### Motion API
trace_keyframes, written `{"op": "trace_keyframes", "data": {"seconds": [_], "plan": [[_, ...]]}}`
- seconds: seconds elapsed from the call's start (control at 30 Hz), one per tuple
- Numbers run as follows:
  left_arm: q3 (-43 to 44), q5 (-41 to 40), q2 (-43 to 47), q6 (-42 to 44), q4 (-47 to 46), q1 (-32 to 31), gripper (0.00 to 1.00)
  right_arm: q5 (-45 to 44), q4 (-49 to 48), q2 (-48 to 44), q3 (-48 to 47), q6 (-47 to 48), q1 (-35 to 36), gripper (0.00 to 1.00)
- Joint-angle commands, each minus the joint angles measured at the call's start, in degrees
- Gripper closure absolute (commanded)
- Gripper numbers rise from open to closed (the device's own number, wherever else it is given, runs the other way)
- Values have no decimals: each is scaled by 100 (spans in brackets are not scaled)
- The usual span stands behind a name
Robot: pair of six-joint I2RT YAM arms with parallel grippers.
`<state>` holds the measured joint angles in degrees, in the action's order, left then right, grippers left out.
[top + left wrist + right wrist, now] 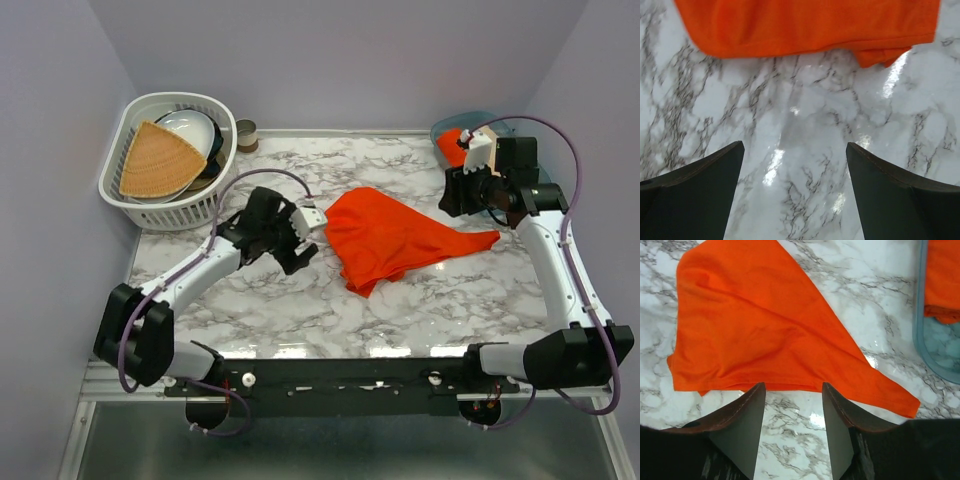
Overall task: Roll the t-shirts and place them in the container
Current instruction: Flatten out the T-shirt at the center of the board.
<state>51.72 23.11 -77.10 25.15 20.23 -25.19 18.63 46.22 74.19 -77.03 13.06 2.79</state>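
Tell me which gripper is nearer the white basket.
Left. The left gripper sits just right of the basket, near its front corner. The right gripper is far off to the right, beside the blue tray.

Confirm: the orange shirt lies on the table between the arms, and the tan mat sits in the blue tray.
No: the top view shows the tan mat in the white basket. The orange shirt is as you say.
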Motion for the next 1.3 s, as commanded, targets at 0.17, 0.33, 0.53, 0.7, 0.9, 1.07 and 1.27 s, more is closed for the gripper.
{"op": "trace_keyframes", "data": {"seconds": [0.17, 0.33, 0.53, 0.7, 0.9, 1.07, 1.27], "plan": [[1988, 326, -1657, 70, 218, -1426, 6, -747, -192, -186, -259, -752, -726, 41], [4132, 264, -3344, -465, 840, -1980, 4, -1090, 141, -343, 82, -761, -1359, 43], [5040, 545, -4199, -810, 870, -2305, 3, -950, 230, -660, 593, -542, -1562, 43], [5277, 291, -4637, -941, 606, -2797, 2, -958, 204, -845, 567, -401, -1606, 42], [5566, -333, -5243, -1170, 332, -3106, 2, -265, 300, -784, 707, -471, -1834, 41], [6199, -1580, -5973, -1178, 570, -3352, 7, 333, -16, -985, 839, -287, -1852, 41], [6236, -2100, -6177, -881, 701, -3387, 43, 519, -147, -1319, 1050, -215, -1799, 41]]}}
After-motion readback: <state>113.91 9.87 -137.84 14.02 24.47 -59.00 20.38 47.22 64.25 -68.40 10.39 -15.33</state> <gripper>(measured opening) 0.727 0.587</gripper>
